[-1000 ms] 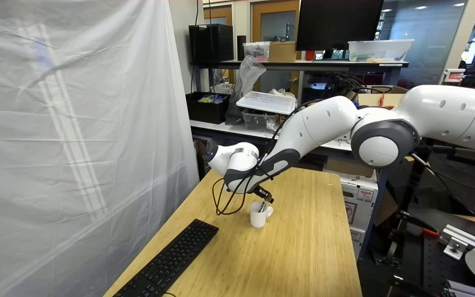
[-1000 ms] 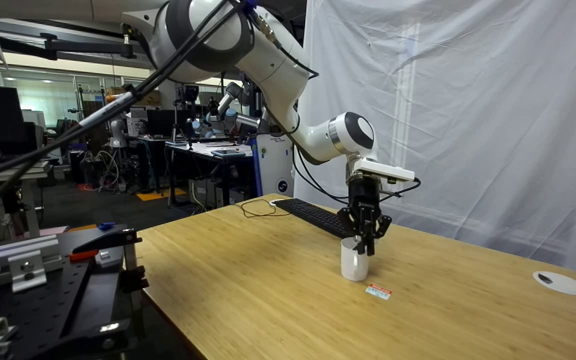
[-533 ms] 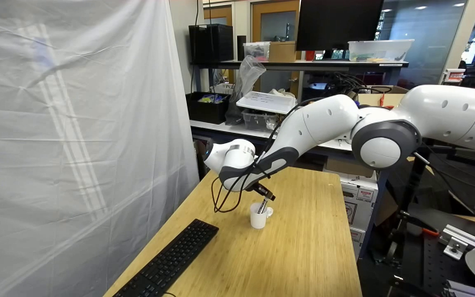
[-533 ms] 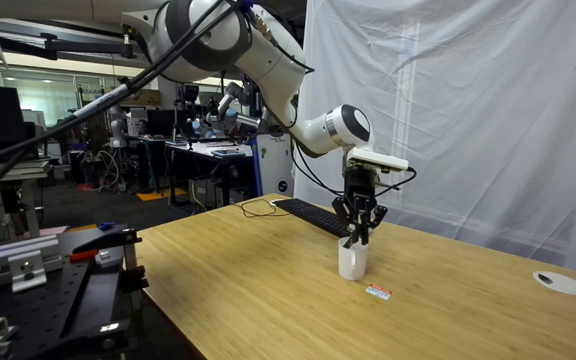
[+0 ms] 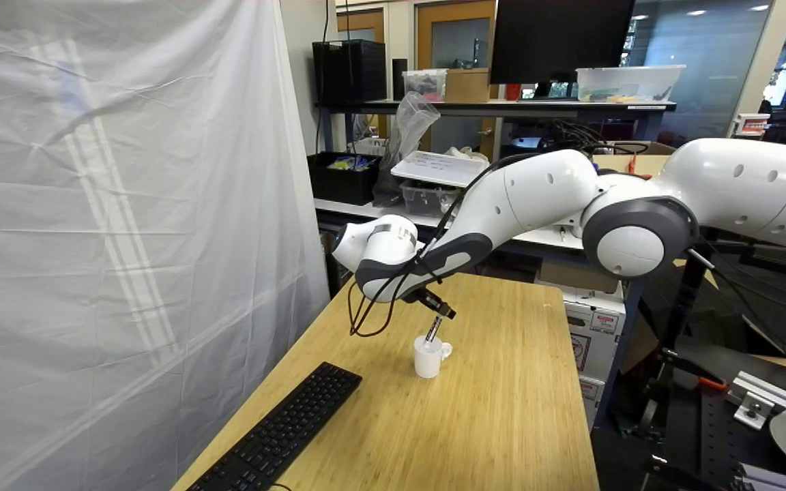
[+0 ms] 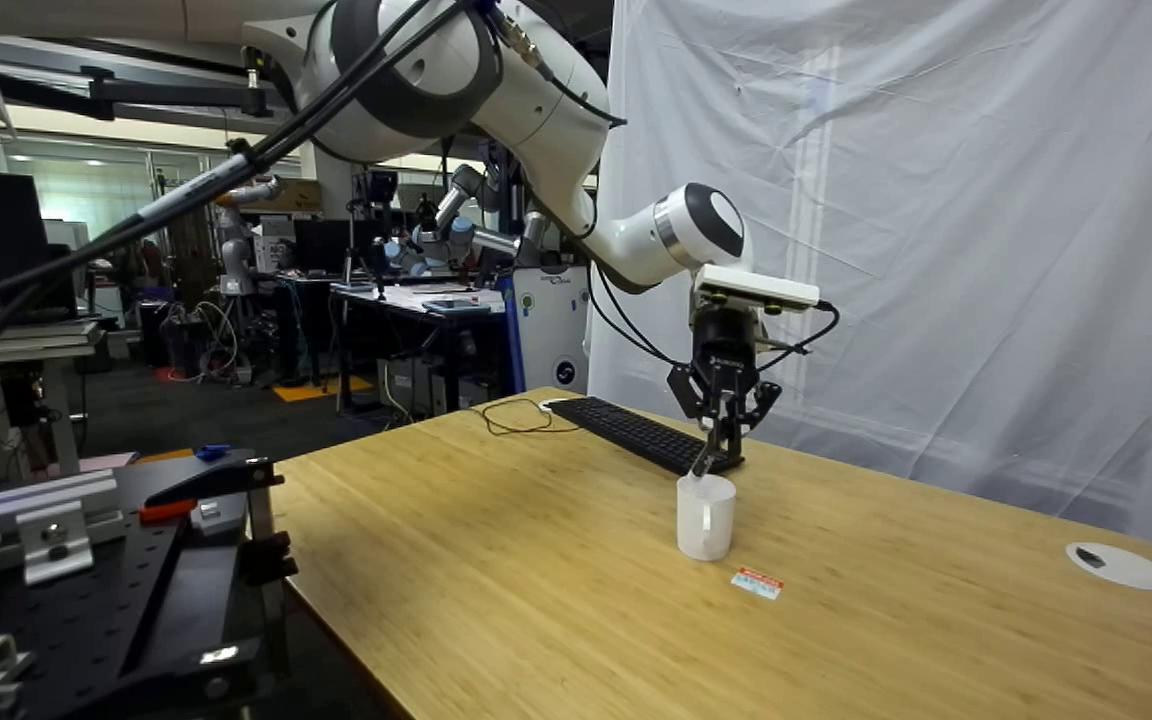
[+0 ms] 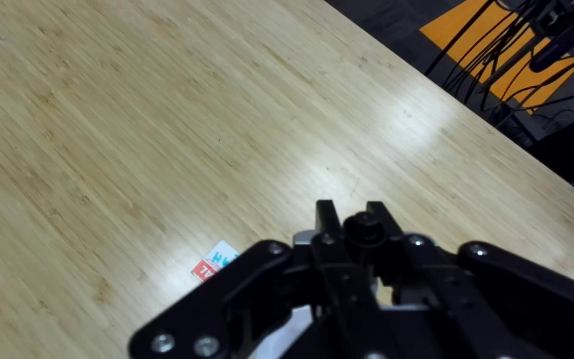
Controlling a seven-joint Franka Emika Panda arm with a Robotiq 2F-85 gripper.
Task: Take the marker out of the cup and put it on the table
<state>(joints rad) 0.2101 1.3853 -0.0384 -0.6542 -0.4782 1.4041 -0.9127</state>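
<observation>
The marker (image 5: 434, 329) slants over the cup (image 6: 704, 520), lower end at the cup's mouth, perhaps just inside; the gripper (image 7: 353, 214) pinches its upper part. Likely light, stiff and smooth, it could swivel in that hold; gripping nearer its middle should steady it.

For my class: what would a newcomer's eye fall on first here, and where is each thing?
Probably the big white robot arm first, stretched over the wooden table from the right in an exterior view. At its end, the black gripper is closed on a marker slanting down to the mouth of a white mug; whether its tip is clear of the rim is unclear. Then the black keyboard, lying on the table near the pale curtain.
</observation>
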